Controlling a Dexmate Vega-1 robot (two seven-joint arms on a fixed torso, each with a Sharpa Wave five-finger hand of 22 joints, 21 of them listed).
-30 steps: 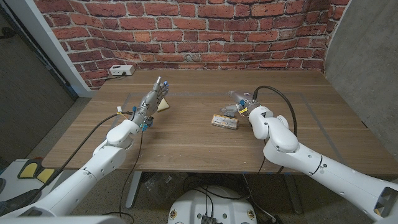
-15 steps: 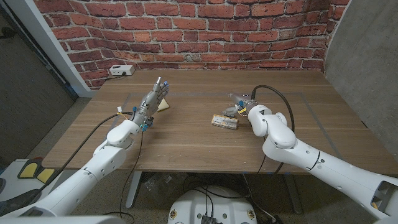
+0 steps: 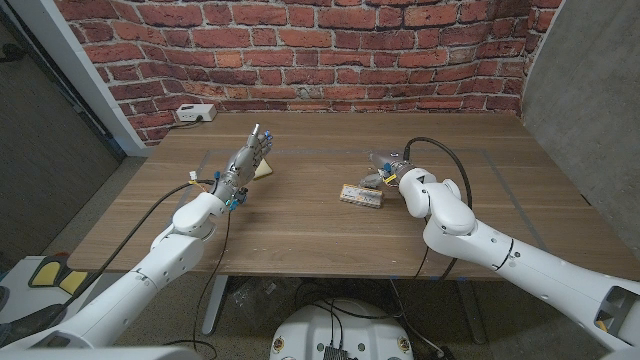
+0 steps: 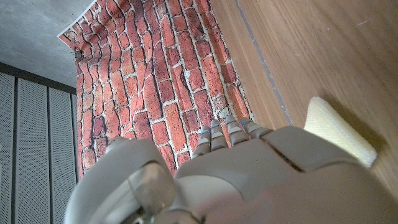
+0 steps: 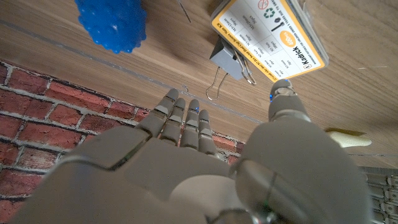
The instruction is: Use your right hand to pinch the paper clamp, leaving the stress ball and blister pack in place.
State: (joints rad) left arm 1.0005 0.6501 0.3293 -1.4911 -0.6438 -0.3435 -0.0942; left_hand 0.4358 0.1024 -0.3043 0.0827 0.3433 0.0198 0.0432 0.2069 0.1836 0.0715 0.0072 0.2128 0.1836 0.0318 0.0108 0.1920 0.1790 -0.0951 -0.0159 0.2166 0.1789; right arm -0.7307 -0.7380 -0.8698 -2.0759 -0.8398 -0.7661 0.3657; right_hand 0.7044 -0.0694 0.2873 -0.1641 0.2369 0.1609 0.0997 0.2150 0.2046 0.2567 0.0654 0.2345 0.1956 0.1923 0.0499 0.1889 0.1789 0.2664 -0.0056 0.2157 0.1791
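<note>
In the right wrist view a grey paper clamp with wire handles lies on the wood, touching the edge of a yellow-labelled blister pack. A blue spiky stress ball sits apart from both. My right hand is just short of the clamp. Its fingers and thumb are spread and hold nothing. In the head view the right hand is right behind the blister pack. My left hand stands with its fingers stretched out and holds nothing.
A pale yellow wedge lies beside the left hand, also seen as a yellow wedge in the left wrist view. A white box with a cable sits at the table's far left edge, by the brick wall.
My right arm has lowered a little, toward the clamp and blister pack. The left arm has not moved.
</note>
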